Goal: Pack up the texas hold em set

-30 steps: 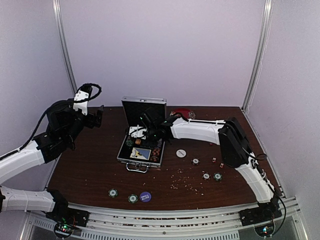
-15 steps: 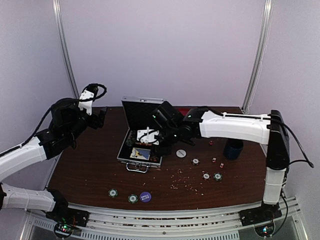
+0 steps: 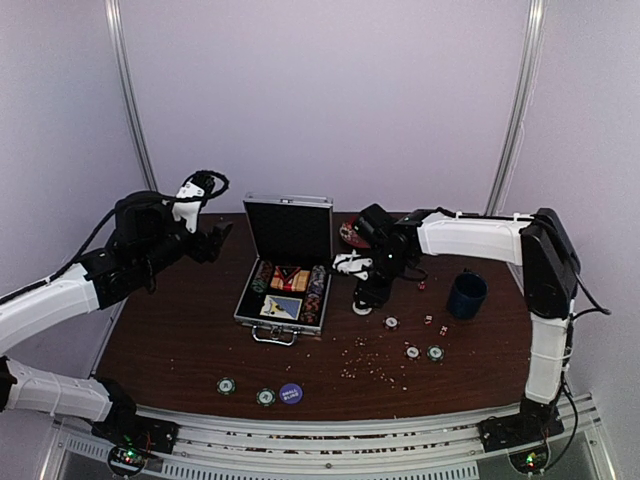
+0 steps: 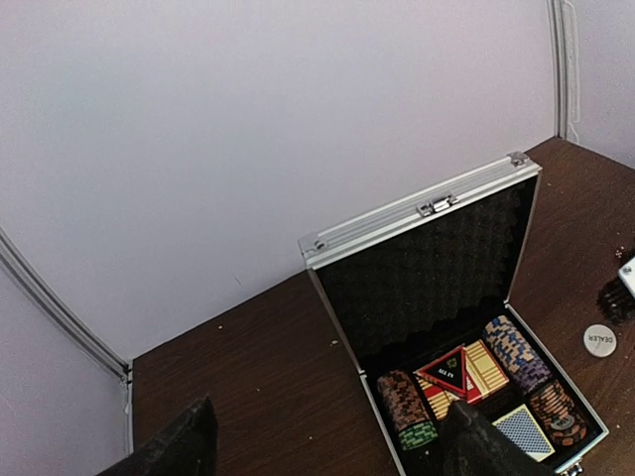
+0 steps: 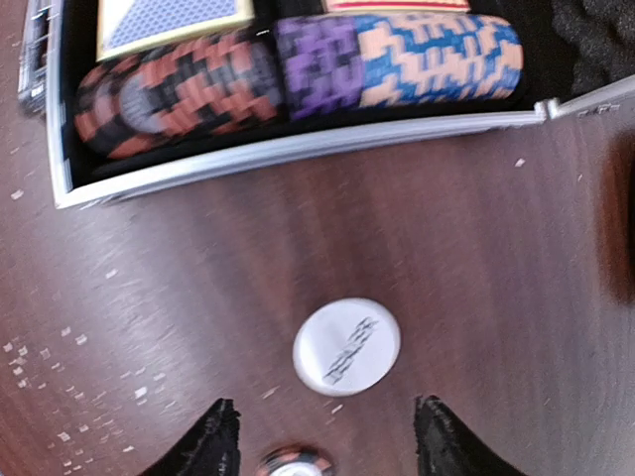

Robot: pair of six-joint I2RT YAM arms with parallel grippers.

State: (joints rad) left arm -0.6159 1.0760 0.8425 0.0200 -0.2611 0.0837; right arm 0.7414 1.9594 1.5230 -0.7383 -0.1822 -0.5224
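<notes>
Case (image 3: 290, 232) stands open mid-worktop (image 3: 180, 330), with chip rows (image 4: 405, 409) and decks (image 4: 524, 429) loaded. Loose chips (image 3: 265, 397), white dealer chip (image 5: 346, 347) and dice (image 3: 428, 320) lie outside, and the lid is not yet closed. Right gripper (image 5: 325, 441) hovers spread over that chip. Left gripper (image 4: 327, 446) is spread and empty.

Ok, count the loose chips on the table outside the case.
7: three chips near the front edge, three right of centre, one white disc below the right gripper. Others may be hidden.

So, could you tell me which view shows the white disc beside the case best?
The right wrist view: the white disc is large, central and uncovered. The left wrist view shows it small at the edge; from the top, the right gripper partly hides it.
</notes>
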